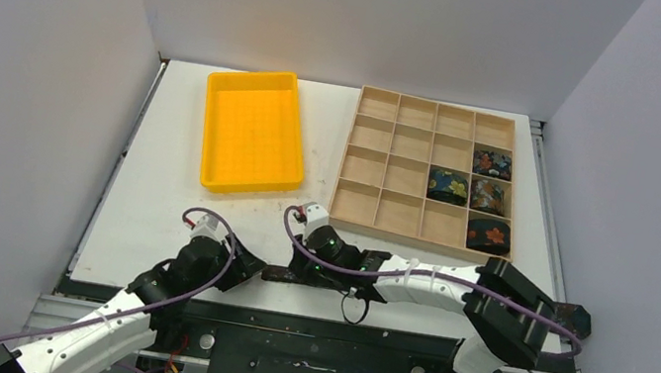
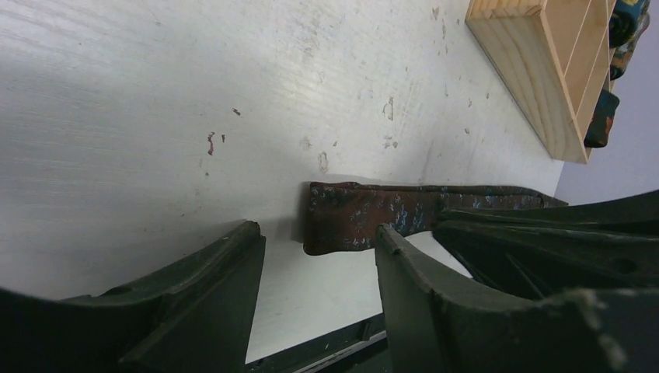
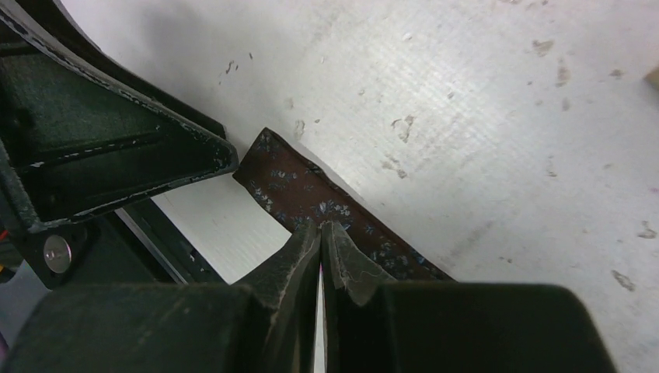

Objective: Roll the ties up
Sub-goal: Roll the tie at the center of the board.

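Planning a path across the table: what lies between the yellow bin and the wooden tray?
Nothing: the top external view shows only bare white table between yellow bin and wooden tray.

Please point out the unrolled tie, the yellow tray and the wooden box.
Unrolled tie (image 3: 299,186): right wrist view, printed fabric near its end.
Yellow tray (image 1: 255,130): top view, bare floor.
Wooden box (image 1: 379,105): top view, empty far cell.
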